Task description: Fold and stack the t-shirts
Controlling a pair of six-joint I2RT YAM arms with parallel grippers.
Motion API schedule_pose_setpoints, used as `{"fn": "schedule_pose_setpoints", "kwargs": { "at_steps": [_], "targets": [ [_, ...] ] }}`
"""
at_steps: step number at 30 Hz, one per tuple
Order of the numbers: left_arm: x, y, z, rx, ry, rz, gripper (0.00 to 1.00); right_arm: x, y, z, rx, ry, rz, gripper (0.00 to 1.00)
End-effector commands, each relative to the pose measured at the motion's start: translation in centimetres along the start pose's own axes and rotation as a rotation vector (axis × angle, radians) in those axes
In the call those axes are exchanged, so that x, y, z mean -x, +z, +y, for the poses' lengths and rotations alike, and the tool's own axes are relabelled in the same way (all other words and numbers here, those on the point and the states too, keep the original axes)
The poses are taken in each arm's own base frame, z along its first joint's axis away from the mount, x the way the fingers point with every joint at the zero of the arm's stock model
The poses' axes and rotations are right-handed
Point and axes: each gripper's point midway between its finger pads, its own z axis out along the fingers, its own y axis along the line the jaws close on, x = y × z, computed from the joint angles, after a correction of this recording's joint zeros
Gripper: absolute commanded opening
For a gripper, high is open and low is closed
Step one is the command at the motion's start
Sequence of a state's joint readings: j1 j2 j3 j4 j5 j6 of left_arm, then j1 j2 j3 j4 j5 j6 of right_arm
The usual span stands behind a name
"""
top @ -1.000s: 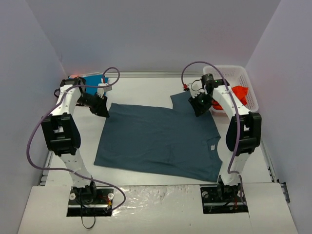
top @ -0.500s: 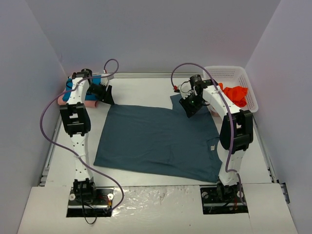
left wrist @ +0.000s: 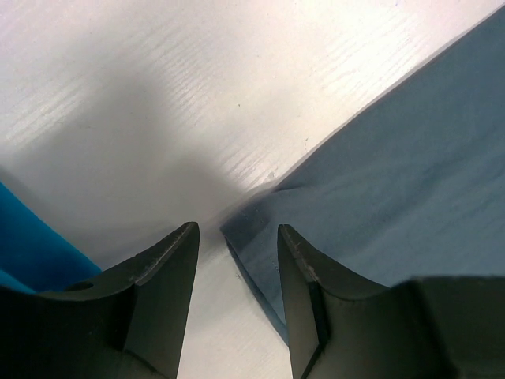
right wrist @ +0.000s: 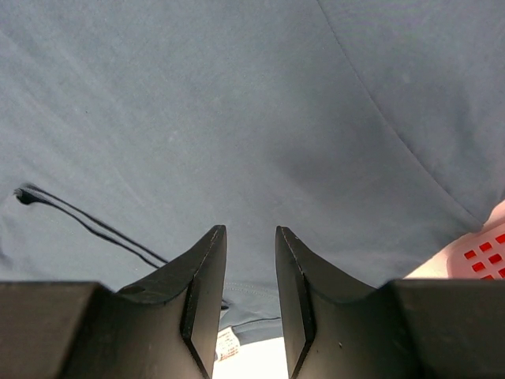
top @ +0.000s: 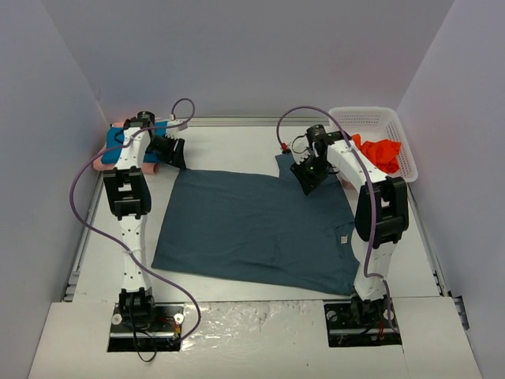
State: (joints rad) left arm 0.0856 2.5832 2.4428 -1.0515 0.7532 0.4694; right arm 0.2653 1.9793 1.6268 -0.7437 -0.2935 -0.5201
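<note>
**Overhead view, with both wrist views.** The slate shirt (top: 252,229) lies spread flat on the table (top: 229,142), collar label toward its right edge.

- **Left gripper** (top: 169,151): a second ago it was nearly shut and empty above the shirt's far-left corner. It has since come down and opened at that corner. Its jaws now stand apart with nothing between them, and the wrist view shows the corner lying slack on the table just ahead of the fingertips.
- **Right gripper** (top: 308,177): it has shifted slightly inward over the shirt's far-right sleeve. Its jaws are parted and hold nothing, with cloth visible through the gap.
- **Other shirts:** the teal shirt (top: 113,146) rests on the pink shirt (top: 100,163) beyond the slate shirt's far-left corner. The orange-red shirt (top: 383,150) sits in the basket (top: 371,112) beyond its far-right corner.

**Reading:** the left gripper coming down open at the corner suggests it is about to grip it. The slate shirt looks ready for its first fold, which is not yet begun. The orange-red shirt also remains to be folded.
</note>
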Motion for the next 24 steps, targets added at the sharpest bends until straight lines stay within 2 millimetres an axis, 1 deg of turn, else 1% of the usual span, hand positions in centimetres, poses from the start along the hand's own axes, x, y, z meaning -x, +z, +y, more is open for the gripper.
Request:
{"fn": "schedule_pose_setpoints", "kwargs": {
  "at_steps": [1,5,7,9,14,18,20,21,22,24],
  "targets": [
    [1.1,-0.3,-0.3,0.009,0.021,-0.026,0.43,-1.2,0.3,0.4,0.014,0.008,0.048,0.28],
    [0.7,0.1,-1.3,-0.032,0.052,-0.007,0.41,-1.4,0.4,0.3,0.008,0.009,0.058,0.27],
    [0.4,0.2,-1.2,-0.023,0.058,0.003,0.40,-1.4,0.3,0.3,0.007,0.008,0.059,0.27],
    [-0.3,0.5,-1.1,-0.027,0.055,0.021,0.38,-1.5,0.3,0.3,0.003,0.008,0.061,0.27],
    [-2.0,1.2,-1.6,-0.062,0.047,0.064,0.33,-1.7,0.4,0.2,-0.002,0.005,0.067,0.27],
    [-2.9,1.7,-1.5,-0.043,0.052,0.103,0.29,-1.8,0.5,0.1,-0.003,0.004,0.073,0.27],
    [-3.2,1.8,-1.4,-0.031,0.055,0.119,0.17,-1.9,0.6,0.1,-0.001,0.005,0.075,0.26],
    [-3.2,1.8,-1.5,-0.028,0.057,0.127,0.06,-1.9,0.6,0.0,-0.003,0.003,0.078,0.24],
    [-3.4,1.8,-1.5,-0.025,0.061,0.138,0.03,-2.0,0.7,0.0,-0.003,0.003,0.079,0.24],
    [-3.4,1.6,-1.8,-0.026,0.073,0.145,0.02,-2.1,0.8,-0.1,-0.004,0.007,0.081,0.23]
  ]
}}
